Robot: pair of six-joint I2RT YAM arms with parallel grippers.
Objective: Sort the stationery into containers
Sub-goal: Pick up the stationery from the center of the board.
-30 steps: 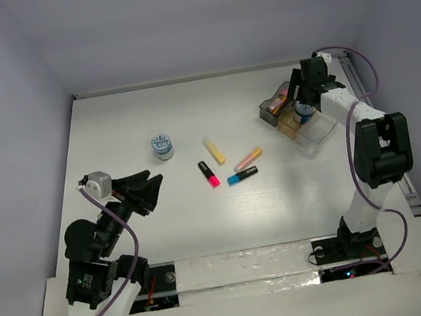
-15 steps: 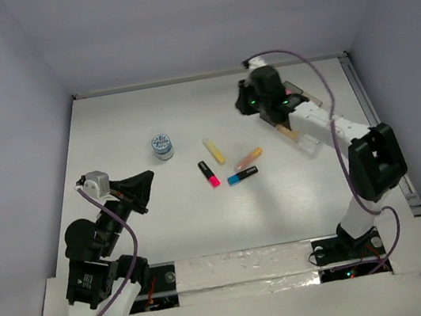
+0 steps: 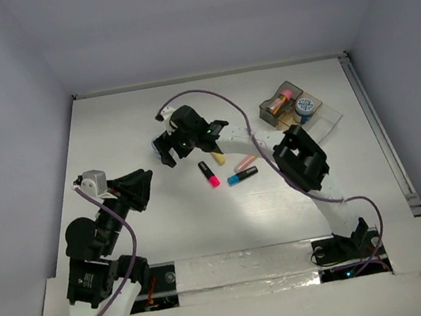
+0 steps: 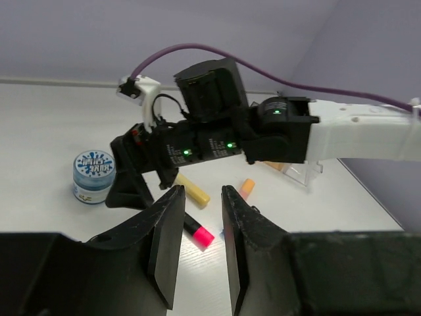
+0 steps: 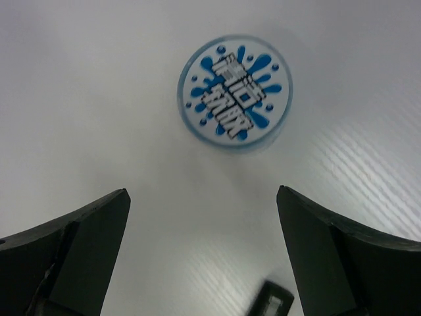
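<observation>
The right gripper (image 3: pixel 169 148) is stretched far over to the left half of the table (image 3: pixel 109 126). Its fingers (image 5: pixel 79 257) are spread wide and hold nothing. A blue-white jar (image 5: pixel 235 92) stands on the table just under it. In the wrist view the jar is at 12 o'clock from the fingertips and is not touching them.

The left gripper (image 3: pixel 141 186) hangs at 7 o'clock from that jar, well apart from it. Its fingers (image 4: pixel 164 243) are a little apart and hold nothing.

Four highlighters lie near each other at 4 o'clock from the right gripper. They are yellow (image 3: pixel 217 155), pink-black (image 3: pixel 209 174), blue-black (image 3: pixel 243 174) and orange (image 3: pixel 247 158).

The trays sit at 2 o'clock on the table. The grey tray (image 3: pixel 266 115) holds highlighters. The amber tray (image 3: pixel 309 98) beside it holds the second jar (image 3: pixel 303 107). The clear tray (image 3: pixel 331 117) is last in the row.
</observation>
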